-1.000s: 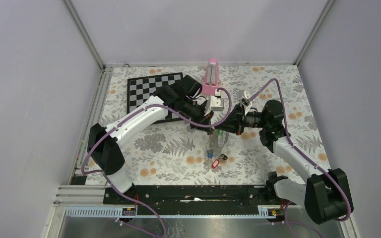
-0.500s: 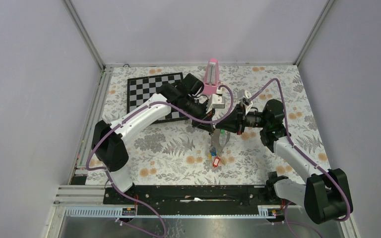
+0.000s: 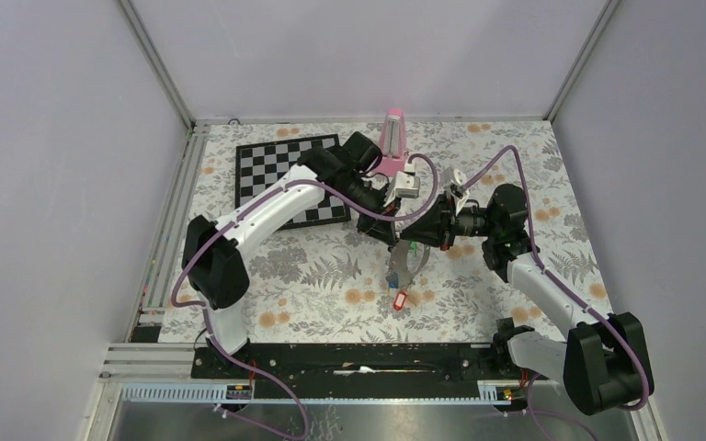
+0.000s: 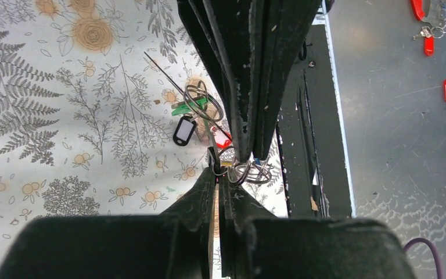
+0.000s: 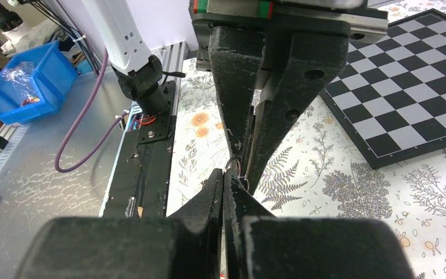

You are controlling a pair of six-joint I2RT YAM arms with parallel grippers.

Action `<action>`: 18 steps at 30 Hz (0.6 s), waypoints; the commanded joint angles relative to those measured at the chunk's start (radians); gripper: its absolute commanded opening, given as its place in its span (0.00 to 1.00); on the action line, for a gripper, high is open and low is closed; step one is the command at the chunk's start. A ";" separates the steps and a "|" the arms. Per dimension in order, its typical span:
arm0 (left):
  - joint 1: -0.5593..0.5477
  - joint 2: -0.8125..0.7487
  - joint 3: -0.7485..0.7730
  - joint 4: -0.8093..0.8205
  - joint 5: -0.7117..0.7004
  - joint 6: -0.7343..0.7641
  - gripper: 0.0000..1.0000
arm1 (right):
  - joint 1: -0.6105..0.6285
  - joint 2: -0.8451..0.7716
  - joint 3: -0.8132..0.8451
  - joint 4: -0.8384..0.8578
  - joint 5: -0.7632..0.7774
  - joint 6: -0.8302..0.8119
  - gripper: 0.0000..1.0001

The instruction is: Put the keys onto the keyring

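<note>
Threading step: L gripper (image 4: 219, 173) pinched shut on keyring (image 3: 404, 268) wire. R gripper (image 4: 245, 152) also shut, tip-to-tip w/ it, can't tell what it grips. Loop hangs mid-air over table (image 3: 313, 276), some keys (image 4: 184, 129) dangling on it. Next, prob: feed a key's small ring onto wire end; needs fine alignment.

Left arm (image 3: 267, 207) and right arm (image 3: 538, 285) both had white shells with chunky black joints, plus a purple cable (image 3: 512, 149) running along each. Pincer fingers (image 5: 279, 87) were matte black, kinda scuffed up.
</note>
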 commanded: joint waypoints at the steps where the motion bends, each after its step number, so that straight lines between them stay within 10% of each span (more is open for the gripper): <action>1: -0.018 0.022 0.080 0.024 0.133 0.044 0.03 | 0.010 -0.013 0.025 0.030 -0.027 -0.064 0.00; 18: -0.040 0.072 0.142 0.023 0.177 0.035 0.17 | 0.024 -0.013 0.050 -0.074 -0.046 -0.150 0.00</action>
